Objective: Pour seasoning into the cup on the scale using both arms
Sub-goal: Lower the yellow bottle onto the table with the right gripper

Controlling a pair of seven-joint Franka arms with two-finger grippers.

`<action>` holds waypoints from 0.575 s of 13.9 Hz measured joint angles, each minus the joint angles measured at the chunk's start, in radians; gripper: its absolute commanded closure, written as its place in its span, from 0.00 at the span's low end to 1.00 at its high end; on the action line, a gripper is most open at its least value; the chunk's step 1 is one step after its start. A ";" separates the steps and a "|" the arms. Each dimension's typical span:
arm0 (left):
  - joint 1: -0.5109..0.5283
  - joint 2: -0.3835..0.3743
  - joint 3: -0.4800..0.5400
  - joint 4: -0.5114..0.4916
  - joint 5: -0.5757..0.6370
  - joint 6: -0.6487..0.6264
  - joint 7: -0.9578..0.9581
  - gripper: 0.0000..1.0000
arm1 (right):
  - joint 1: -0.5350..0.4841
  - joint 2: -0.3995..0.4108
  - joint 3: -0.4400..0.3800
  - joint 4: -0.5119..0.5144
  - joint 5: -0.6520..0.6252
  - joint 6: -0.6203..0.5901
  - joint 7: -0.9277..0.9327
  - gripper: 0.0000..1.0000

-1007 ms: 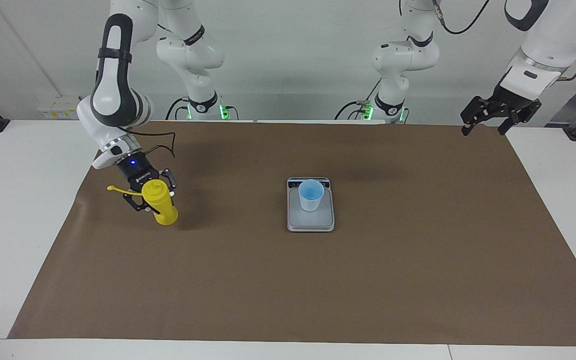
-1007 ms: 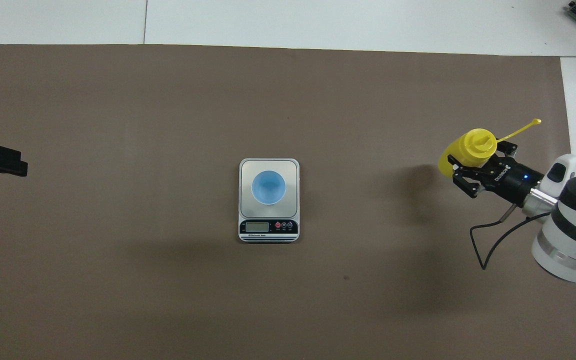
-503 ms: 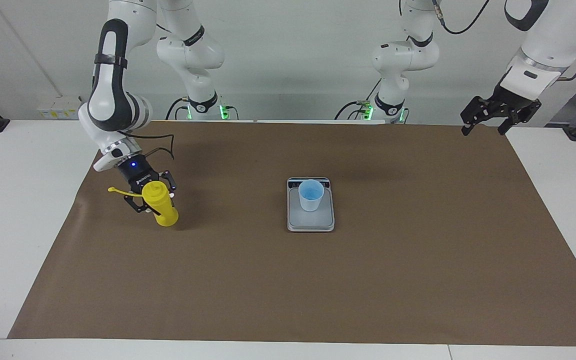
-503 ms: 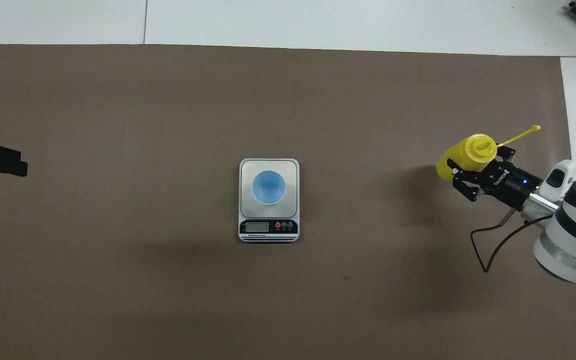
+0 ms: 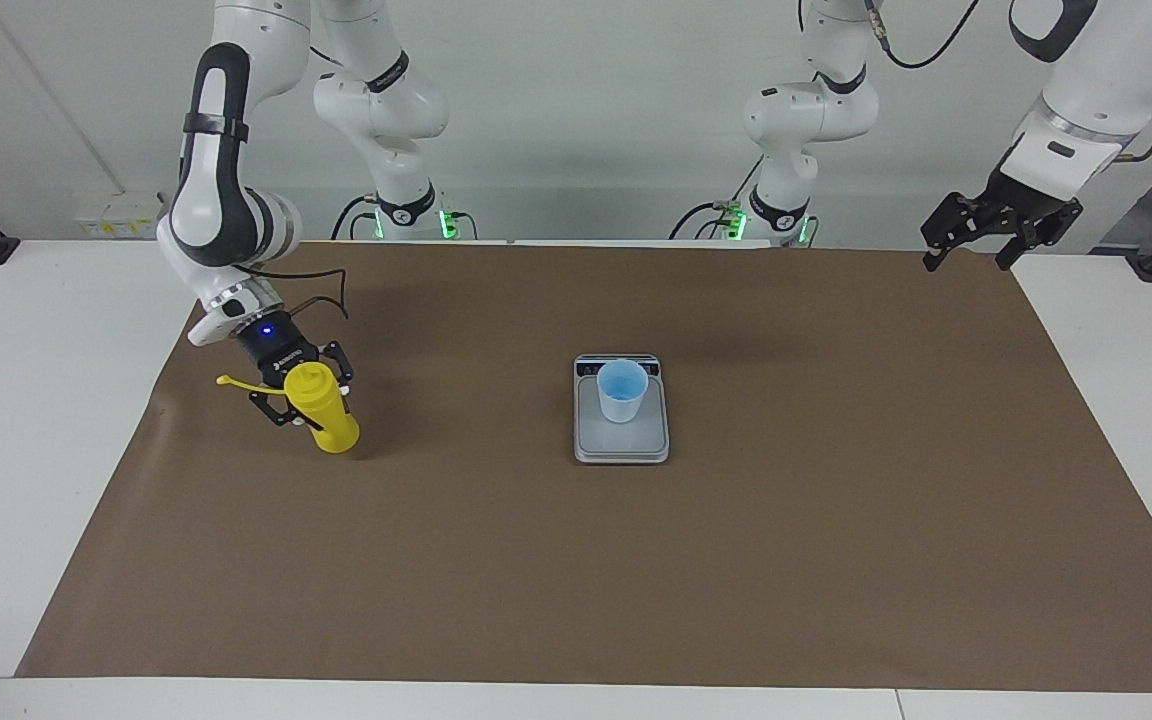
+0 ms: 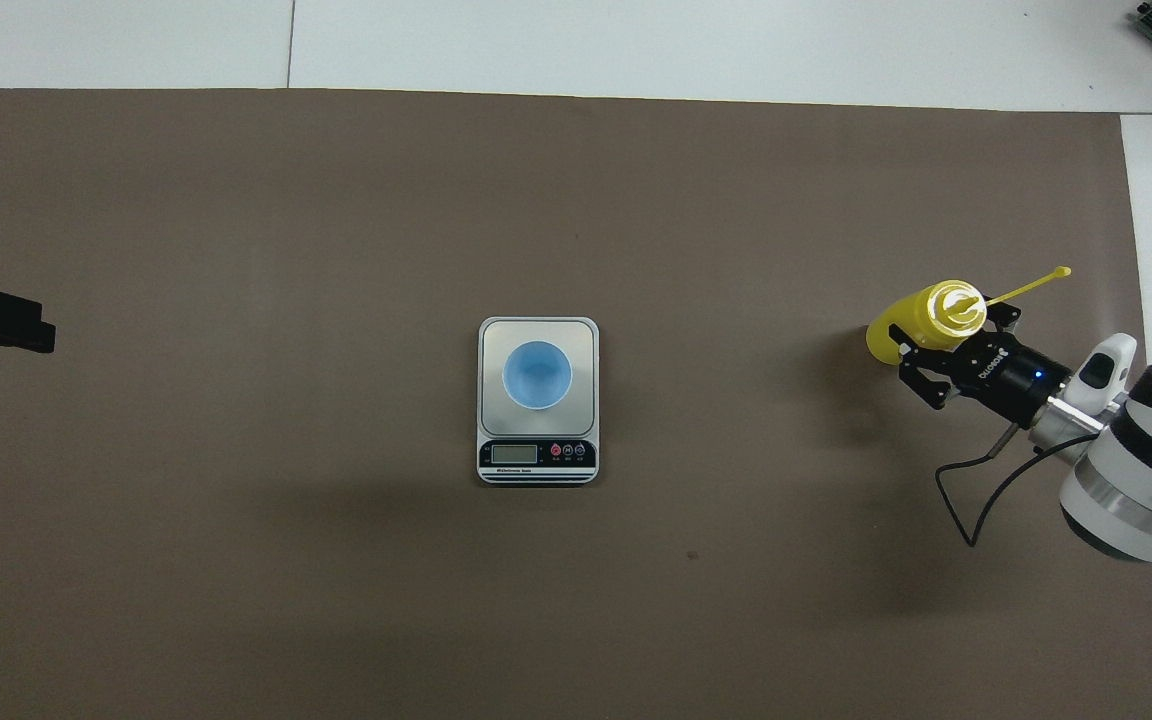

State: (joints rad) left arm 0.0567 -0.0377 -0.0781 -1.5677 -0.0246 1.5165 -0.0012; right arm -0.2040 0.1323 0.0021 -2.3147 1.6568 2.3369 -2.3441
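Right claw (image 5: 301, 400) clenched around seasoning (image 5: 326, 415), bottle tilted on mat; left claw (image 5: 976, 250) spread wide, holding nothing.

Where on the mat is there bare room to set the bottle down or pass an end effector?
Bare mat lies between the scale carrying the cup and either end. Crowded only around the seasoning bottle, gripped by the right end effector. The left end effector waits.

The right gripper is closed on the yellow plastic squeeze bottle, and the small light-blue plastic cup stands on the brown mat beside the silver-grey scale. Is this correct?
Not entirely. The small light-blue plastic cup stands on the weighing plate of the flat silver-grey scale, not beside it, as the facing view shows. The right gripper is indeed closed on the yellow plastic squeeze bottle.
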 measured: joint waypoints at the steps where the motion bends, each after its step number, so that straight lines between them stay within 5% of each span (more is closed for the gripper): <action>1: 0.000 0.000 0.000 0.000 0.000 0.000 0.000 0.00 | -0.006 0.008 0.000 0.000 0.005 -0.009 -0.017 1.00; 8: 0.000 0.000 0.000 0.000 0.000 0.000 0.000 0.00 | -0.023 0.028 0.000 -0.022 0.051 -0.025 -0.103 1.00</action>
State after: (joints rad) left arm 0.0567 -0.0377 -0.0781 -1.5677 -0.0246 1.5165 -0.0012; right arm -0.2271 0.1598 0.0021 -2.3370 1.7076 2.3118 -2.4472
